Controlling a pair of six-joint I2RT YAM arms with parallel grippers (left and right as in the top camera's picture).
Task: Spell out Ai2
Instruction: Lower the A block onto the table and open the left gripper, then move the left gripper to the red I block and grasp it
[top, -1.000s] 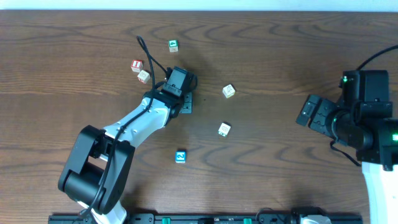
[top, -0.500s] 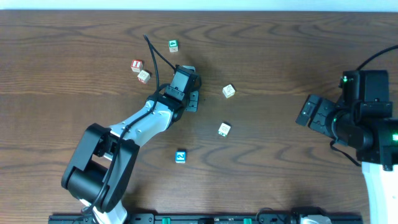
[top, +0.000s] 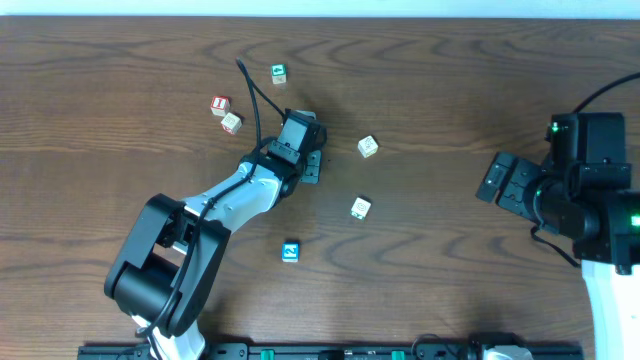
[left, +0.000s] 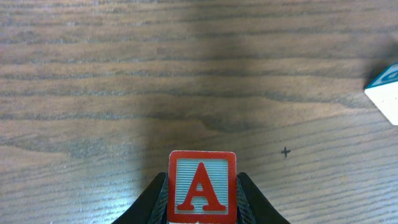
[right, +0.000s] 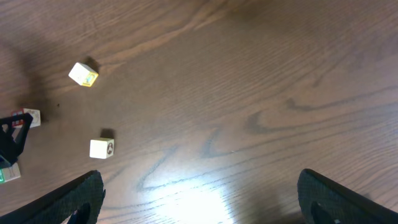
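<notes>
My left gripper is shut on a block with a red letter A, held just above the wood; in the overhead view the gripper is near the table's middle and hides the block. A red-and-white block and a pale block lie to the left of it, and a green block lies above it. Two pale blocks lie to its right and a blue block below. My right gripper is open and empty, far right.
In the left wrist view a blue-and-white block's corner shows at the right edge. The right wrist view shows two pale blocks and the left gripper's tip at the left edge.
My left gripper has moved a little to the right and up the table with the A block in it. The right arm has not moved.
</notes>
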